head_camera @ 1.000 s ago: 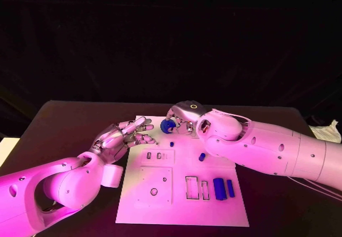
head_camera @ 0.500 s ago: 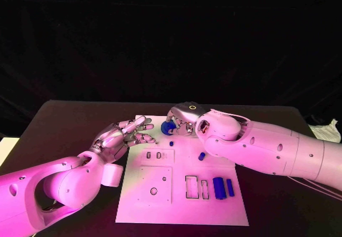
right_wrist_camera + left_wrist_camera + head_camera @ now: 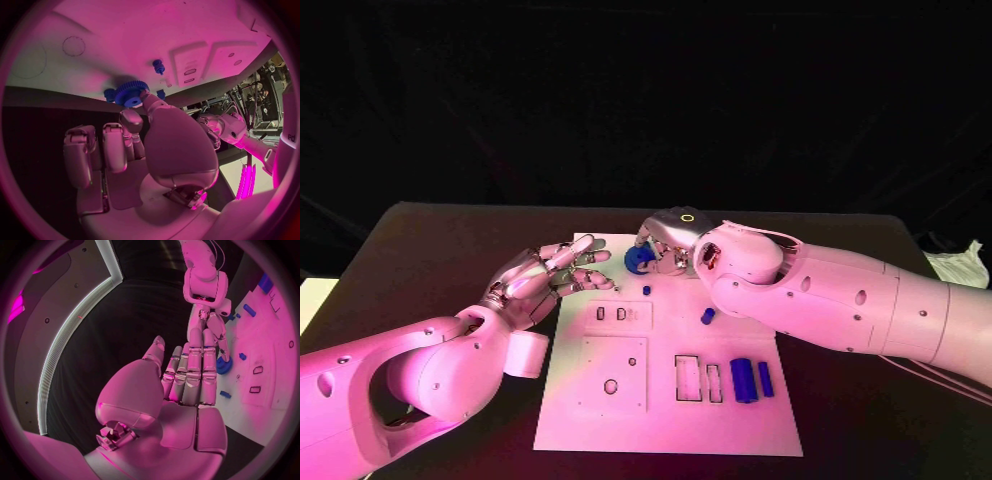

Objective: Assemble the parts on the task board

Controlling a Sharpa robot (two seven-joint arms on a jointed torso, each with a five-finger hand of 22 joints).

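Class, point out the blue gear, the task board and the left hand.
blue gear (image 3: 132,94): right wrist view, toothed face.
task board (image 3: 668,420): head view, bare near part.
left hand (image 3: 545,277): head view, palm.

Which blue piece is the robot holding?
The round toothed blue gear at the board's far end, pinched by the right hand. The other blue pieces lie loose on the task board, untouched.

Task board (image 3: 733,420) at table (image 3: 430,240) centre. Right hand (image 3: 669,240) over the board's 12 o'clock edge, gear (image 3: 639,258) in its fingers there. Left hand (image 3: 545,280) just off the board's 10 o'clock corner, over the table, holding nothing. Small peg (image 3: 646,291) on the board below the gear; another peg (image 3: 708,317) toward 3 o'clock of it. Two long pieces (image 3: 753,381) side by side near the board's 4 o'clock edge, beside rectangular slots (image 3: 700,380).
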